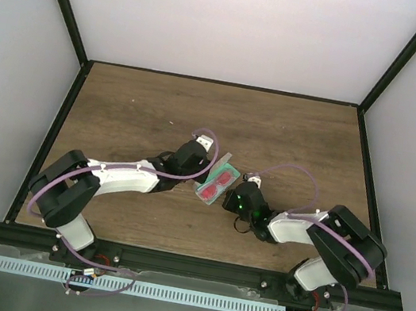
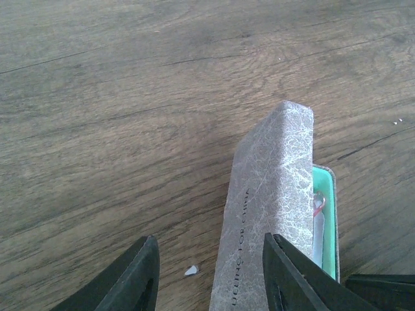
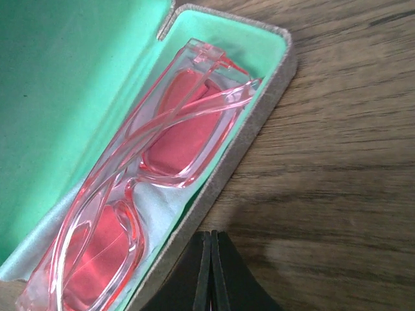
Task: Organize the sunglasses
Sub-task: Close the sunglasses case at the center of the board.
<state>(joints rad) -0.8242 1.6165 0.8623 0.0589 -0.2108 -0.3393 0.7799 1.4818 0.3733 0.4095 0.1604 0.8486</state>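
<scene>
Top external view: both arms reached in toward the middle of the wooden table (image 1: 293,130) and met at an open grey case (image 1: 226,162).
Task item: the sunglasses (image 1: 218,178), red-framed with red lenses, lay inside the case base with their arms folded across the lenses.
Bedding: a pale cloth (image 3: 159,204) lay beneath the pair, over the green lining (image 3: 65,78).
Case lid: the lid (image 2: 266,188) stood raised with its grey textured outer face toward the left wrist camera. Lettering ran along it. A strip of lining and a little red frame showed past its right edge.
Left gripper: the left gripper (image 2: 209,238) had its jaws standing apart at the lid. One finger (image 2: 136,278) was clear of it with bare table between. The other overlapped the lid's lower face; contact could not be confirmed.
Right gripper: the right gripper (image 3: 211,234) had its jaws fully closed with nothing between them. Its tips were at the grey outer wall of the case base; whether they touched it could not be told.
Debris: a small white fleck (image 2: 191,269) lay on the table just beside the lid.
</scene>
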